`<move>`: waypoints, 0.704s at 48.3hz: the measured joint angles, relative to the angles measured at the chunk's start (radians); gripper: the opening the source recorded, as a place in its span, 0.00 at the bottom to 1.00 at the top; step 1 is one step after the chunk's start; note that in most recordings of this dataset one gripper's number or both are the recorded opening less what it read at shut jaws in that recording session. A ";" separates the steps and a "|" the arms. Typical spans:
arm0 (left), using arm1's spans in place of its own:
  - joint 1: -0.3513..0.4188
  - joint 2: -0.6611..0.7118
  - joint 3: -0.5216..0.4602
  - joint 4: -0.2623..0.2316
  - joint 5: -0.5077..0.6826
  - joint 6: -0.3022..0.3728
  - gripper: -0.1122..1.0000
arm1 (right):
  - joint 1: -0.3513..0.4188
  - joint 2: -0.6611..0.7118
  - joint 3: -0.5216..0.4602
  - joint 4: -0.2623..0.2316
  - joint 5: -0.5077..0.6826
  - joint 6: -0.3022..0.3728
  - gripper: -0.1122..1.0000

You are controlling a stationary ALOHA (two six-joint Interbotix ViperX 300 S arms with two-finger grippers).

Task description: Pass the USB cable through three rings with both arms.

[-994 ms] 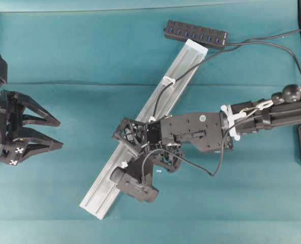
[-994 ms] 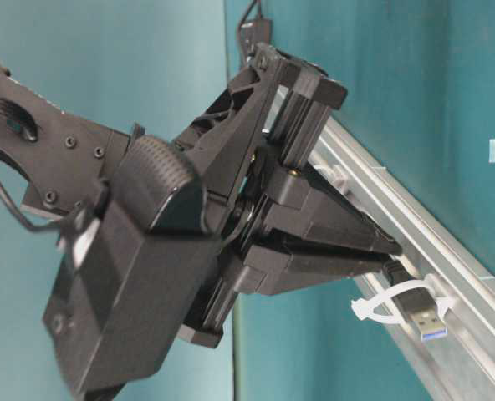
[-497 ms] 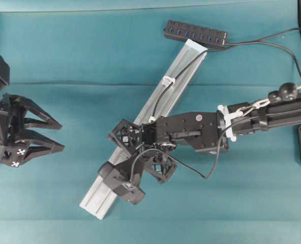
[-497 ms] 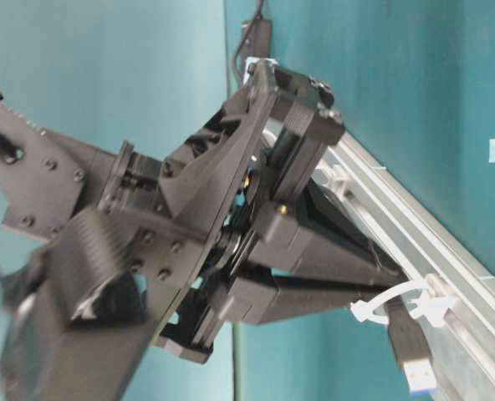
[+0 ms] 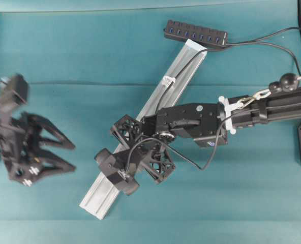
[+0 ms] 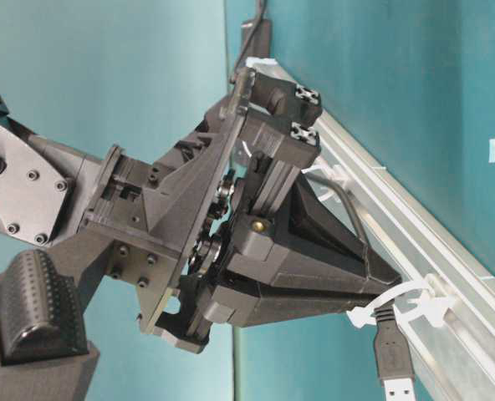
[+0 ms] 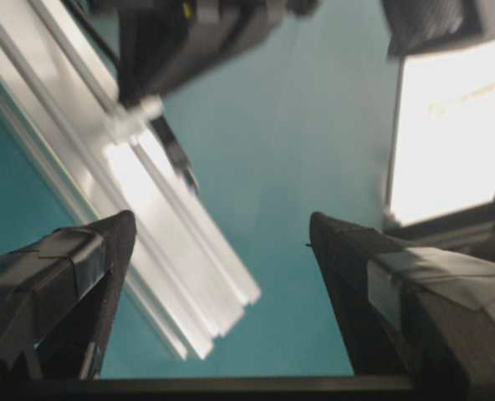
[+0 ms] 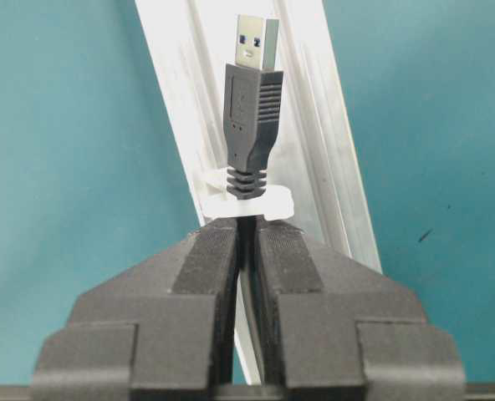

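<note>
Gaping left claw beside rail

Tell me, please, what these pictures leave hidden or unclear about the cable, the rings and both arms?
- Overhead view: the right gripper and its camera cover the USB plug and the ring there.
- Table-level view: the plug is cut off by the bottom edge.
- Left wrist view: motion blur smears the rail.
- Overhead view: the left gripper is blurred.

- Even, bright light on my overhead view; the left gripper smears with motion blur.
- My left wrist view is soft, with glare blowing out the rail.
</note>
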 measured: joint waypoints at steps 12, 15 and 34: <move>-0.003 0.190 -0.052 0.002 -0.144 0.000 0.93 | -0.003 -0.002 0.000 0.017 0.012 0.000 0.16; -0.003 0.236 -0.057 0.000 -0.169 -0.002 0.93 | -0.003 -0.002 0.000 0.018 0.014 0.005 0.16; -0.003 0.445 -0.117 0.002 -0.267 0.000 0.92 | -0.006 -0.003 0.000 0.021 0.014 0.049 0.16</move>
